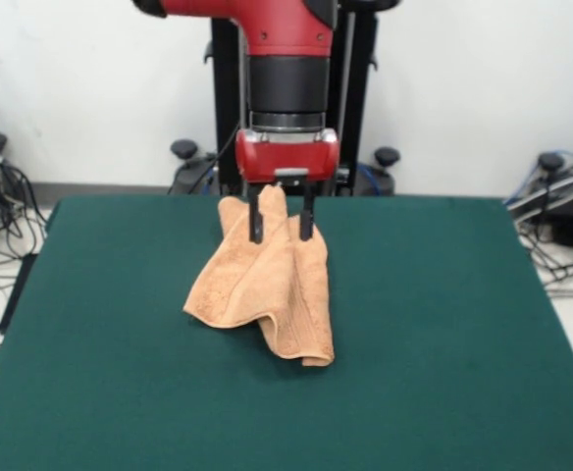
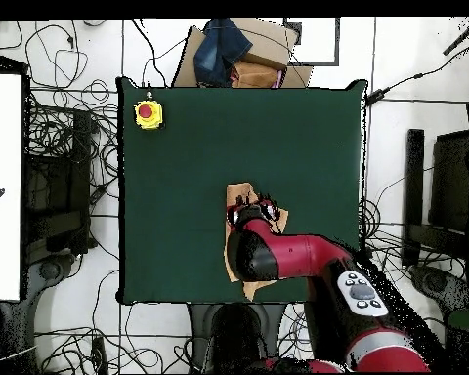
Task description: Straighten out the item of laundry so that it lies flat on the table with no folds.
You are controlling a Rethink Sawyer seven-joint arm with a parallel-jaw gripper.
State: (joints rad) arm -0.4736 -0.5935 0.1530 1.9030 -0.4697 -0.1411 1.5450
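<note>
Hanging at a tilt from the red arm (image 1: 286,49), the tool (image 1: 282,231) has its two black fingers (image 1: 256,222) spread apart, one on each side of a raised ridge of the towel (image 1: 267,285). From the front they appear to straddle the cloth near its upper part; whether they touch or pinch it I cannot tell, but the gap between them is plainly wide and the tool reads as released.

That orange-tan towel sits crumpled on the green worktop (image 1: 443,324), toward the far half and a little left of centre in the front view. Its top is gathered into a peak beneath the tool, and from there the cloth falls forward in loose folds, with one hemmed corner reaching out nearest the camera and another lobe bulging to the left.

From overhead, the arm (image 2: 277,256) covers most of the towel (image 2: 240,193), leaving only tan edges showing around it, near the worktop (image 2: 180,195) edge closest to the robot's base. A yellow box with a red button (image 2: 148,113) sits in a far corner of the worktop, well apart from the towel.
</note>
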